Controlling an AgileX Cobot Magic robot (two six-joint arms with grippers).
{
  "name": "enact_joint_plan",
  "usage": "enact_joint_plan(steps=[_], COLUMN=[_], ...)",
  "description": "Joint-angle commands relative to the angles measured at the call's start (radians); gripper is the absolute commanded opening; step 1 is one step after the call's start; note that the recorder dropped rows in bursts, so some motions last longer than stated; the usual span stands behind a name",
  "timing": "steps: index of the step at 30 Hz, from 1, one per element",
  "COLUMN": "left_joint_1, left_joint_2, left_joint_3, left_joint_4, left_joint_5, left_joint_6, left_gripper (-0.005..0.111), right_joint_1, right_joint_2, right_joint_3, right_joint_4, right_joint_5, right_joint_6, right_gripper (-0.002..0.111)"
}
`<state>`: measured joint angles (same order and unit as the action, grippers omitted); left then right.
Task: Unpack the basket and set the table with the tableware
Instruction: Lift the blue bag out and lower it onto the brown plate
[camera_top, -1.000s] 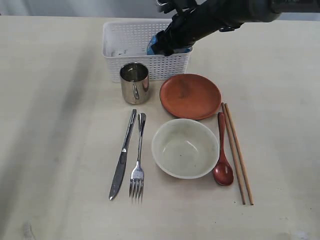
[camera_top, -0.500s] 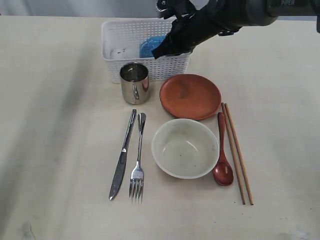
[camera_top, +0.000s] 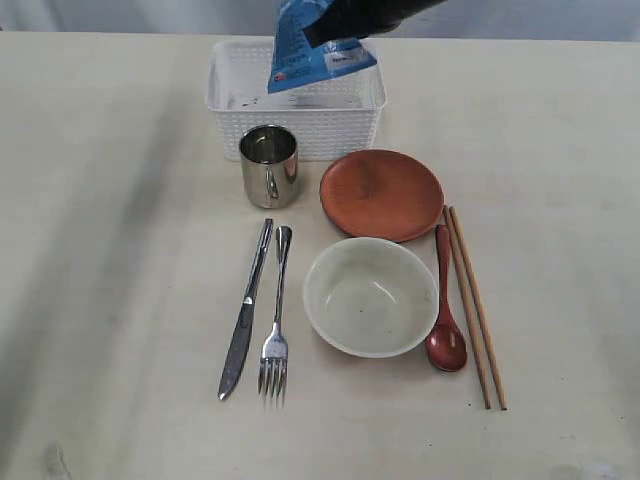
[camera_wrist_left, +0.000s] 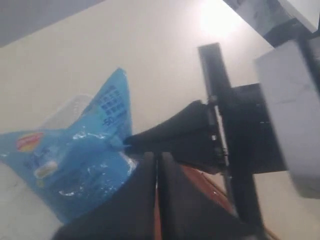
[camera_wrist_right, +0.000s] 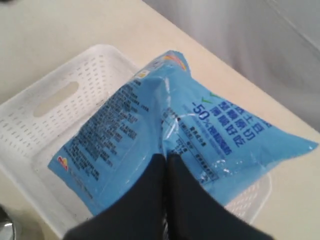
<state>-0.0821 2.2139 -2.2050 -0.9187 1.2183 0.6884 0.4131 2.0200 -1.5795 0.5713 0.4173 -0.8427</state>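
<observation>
One blue snack bag (camera_wrist_right: 135, 145) above the basket (camera_wrist_right: 55, 117) reads "-50%".

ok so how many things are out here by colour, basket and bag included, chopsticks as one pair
steel: 3, knife, fork, mug
red-brown: 2, plate, spoon
cream: 1, bowl
wooden: 1, chopsticks
white: 1, basket
blue: 1, snack bag
total: 9

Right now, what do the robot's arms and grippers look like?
The left gripper and right gripper both have matte black fingers, long and tapering to narrow tips. The right arm is black too. From the left wrist, a black upright bar and a pale grey boxy housing show behind the right gripper. No cables or markings visible.
</observation>
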Motion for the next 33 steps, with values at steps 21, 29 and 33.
enact_joint_plan(steps=[21, 29, 33], left_joint_1=[0.000, 0.000, 0.000], left_joint_2=[-0.010, -0.010, -0.010], left_joint_3=[0.000, 0.000, 0.000], left_joint_4=[-0.009, -0.008, -0.008], left_joint_5=[0.003, 0.003, 0.003], left_joint_6=[0.004, -0.001, -0.005], left_gripper=[0.001, 0.001, 0.001], right_joint_1=[-0.003, -0.003, -0.003], right_joint_2=[-0.397, -0.362, -0.333], right_joint_3=[0.436, 0.524, 0.533], right_joint_4=[-0.365, -0.333, -0.305], right_joint_5=[0.217, 0.081, 0.058], right_joint_6=[0.375, 0.387, 0.389], right_gripper=[0.000, 0.000, 0.000])
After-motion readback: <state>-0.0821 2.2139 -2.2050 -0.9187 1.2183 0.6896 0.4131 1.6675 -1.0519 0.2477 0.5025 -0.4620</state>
